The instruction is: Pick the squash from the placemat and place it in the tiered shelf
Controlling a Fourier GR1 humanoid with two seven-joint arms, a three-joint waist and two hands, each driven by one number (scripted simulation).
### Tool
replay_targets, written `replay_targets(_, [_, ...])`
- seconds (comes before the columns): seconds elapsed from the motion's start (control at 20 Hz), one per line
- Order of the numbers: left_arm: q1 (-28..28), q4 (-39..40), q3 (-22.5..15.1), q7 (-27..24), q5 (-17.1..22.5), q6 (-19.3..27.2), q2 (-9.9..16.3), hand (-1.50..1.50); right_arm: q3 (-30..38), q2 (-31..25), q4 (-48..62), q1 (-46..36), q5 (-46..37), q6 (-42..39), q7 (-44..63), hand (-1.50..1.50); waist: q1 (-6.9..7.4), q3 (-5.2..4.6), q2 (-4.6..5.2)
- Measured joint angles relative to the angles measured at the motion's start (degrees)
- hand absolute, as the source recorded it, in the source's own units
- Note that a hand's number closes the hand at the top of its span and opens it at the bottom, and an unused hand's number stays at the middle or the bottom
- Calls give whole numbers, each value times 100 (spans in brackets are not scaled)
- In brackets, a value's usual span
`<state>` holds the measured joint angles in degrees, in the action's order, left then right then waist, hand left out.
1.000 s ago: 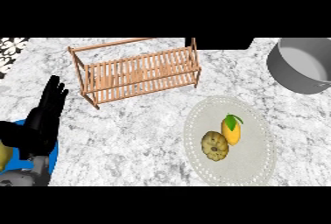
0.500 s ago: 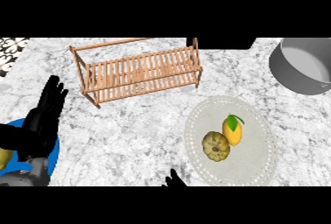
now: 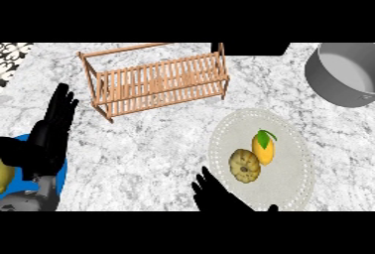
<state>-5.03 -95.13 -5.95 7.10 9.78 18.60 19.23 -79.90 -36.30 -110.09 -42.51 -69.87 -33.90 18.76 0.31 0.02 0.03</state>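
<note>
while the squash [image 3: 244, 165] is sitting on the placemat [image 3: 293, 183], the right hand [image 3: 217, 195] is hovering nearby, fingers spread.

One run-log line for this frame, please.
right hand: open, near placemat | squash: on placemat, untouched | left hand: resting | shelf: unloaded

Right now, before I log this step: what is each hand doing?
Left hand: open, fingers straight, resting at the view's left, holding nothing.
Right hand: open, holding nothing, short of the round ribbed tan squash.
</note>
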Motion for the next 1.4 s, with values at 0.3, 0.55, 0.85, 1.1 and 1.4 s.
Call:
replay_targets(0.3, [-10,-31,126,86,-40,-125,-51,0,392,-20,369,210,-358,179,-604,-150,-7,-1,-3])
replay_targets(0.55, [92,-162,96,154,-231,-99,-174,0,707,-52,700,464,-725,523,-1062,-150,-5,-1,-5])
replay_targets(0.85, [67,57,321,-63,-170,-378,-194,0,969,148,1314,774,-1119,1060,-1578,-150,-6,-2,-1])
replay_targets(1.1, [75,39,321,2,-297,-366,-338,0,1265,412,1839,968,-1451,1393,-1989,-150,-6,-1,-2])
replay_targets(1.4, [142,-225,418,219,-398,-430,-353,0,1682,606,2246,1165,-1885,1421,-2406,150,-6,-2,-6])
